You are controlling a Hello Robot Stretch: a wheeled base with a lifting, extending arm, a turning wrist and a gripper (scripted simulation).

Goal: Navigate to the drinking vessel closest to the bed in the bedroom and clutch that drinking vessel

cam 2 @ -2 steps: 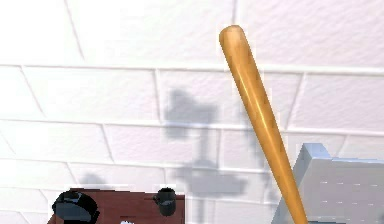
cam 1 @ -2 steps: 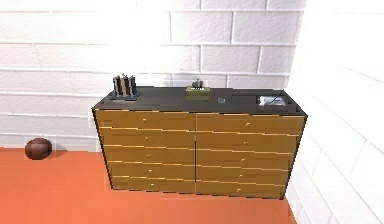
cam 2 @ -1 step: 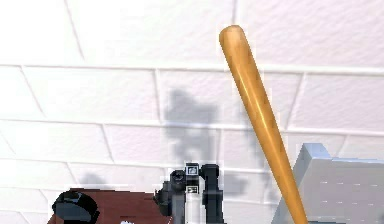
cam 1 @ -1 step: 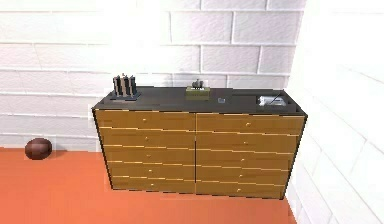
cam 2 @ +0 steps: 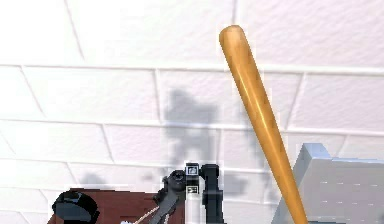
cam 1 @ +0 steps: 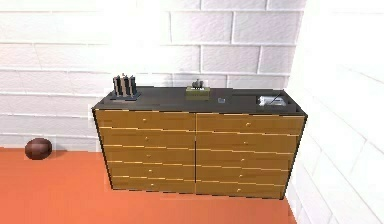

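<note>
Drinking vessel can't be told apart among small objs (cam 1: 125,85) on dresser (cam 1: 200,150) top. Pincer (cam 2: 152,213): hold can't be judged. Baseball bat (cam 2: 255,110), leant nearby, could be knocked over if arm (cam 2: 214,205) is swung.

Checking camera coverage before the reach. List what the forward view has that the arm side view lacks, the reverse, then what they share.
Forward view: a wooden dresser with a dark top and rows of drawers, dark grey cylinders among small items on it, and a brown ball on the orange floor.
Arm side view: a light wooden baseball bat standing tilted, the gripper low in the picture, and a pale grey-blue block at that view's right edge.
Both: the white brick wall.
</note>
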